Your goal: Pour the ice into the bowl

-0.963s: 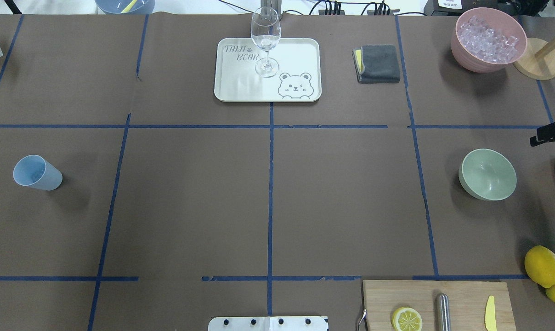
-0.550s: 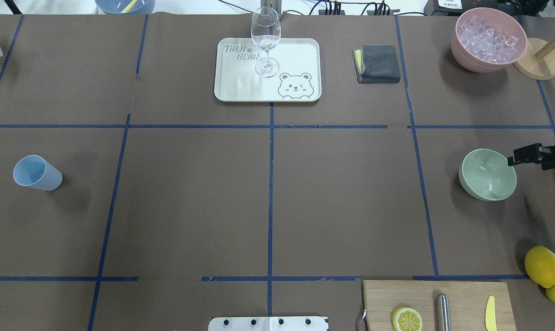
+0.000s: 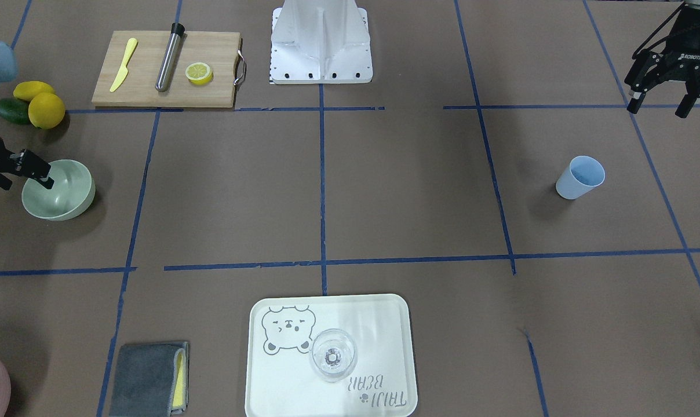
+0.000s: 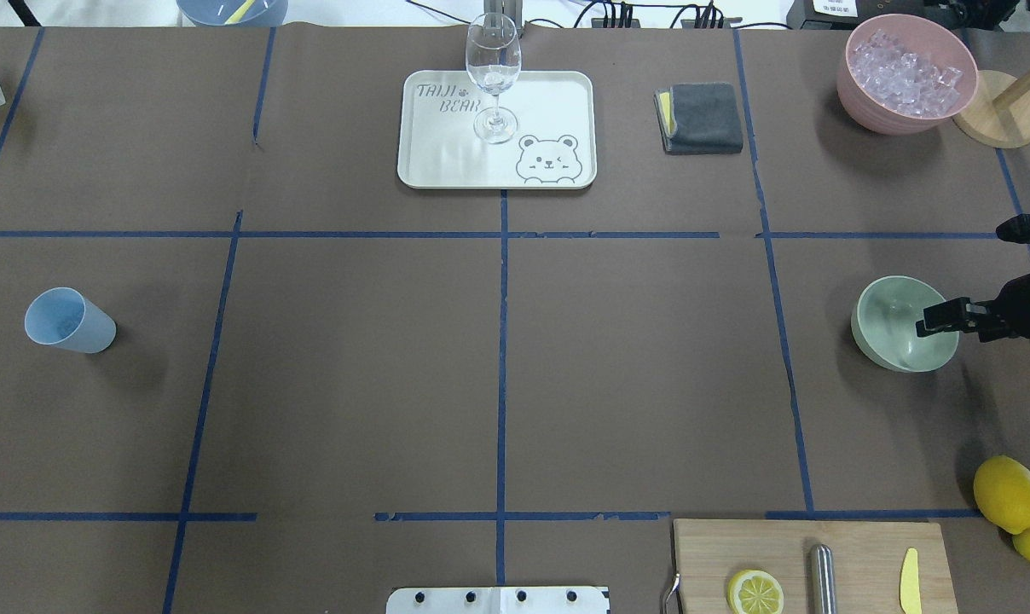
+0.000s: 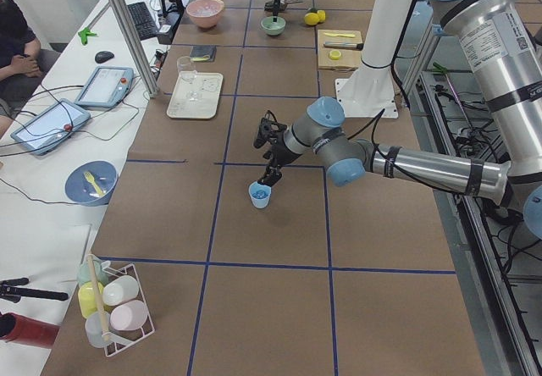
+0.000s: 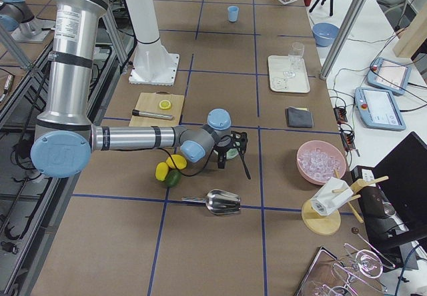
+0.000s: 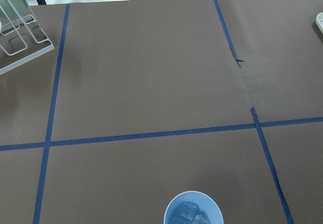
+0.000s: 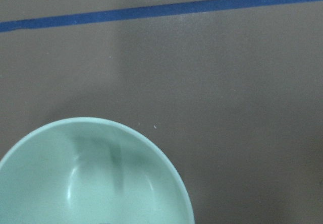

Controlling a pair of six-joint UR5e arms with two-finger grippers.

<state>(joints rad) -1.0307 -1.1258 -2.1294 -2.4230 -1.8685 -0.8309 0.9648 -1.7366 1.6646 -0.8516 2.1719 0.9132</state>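
Sage-green bowl (image 4: 886,317) | upright, mouth up | ice (image 7: 191,213) in upright blue cup (image 7: 193,192)

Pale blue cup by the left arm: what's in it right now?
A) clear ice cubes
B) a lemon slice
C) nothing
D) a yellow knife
A: the left wrist view looks straight down into the pale blue cup and shows the ice, a few clear cubes at its bottom. The sage-green bowl shows no cubes in it.
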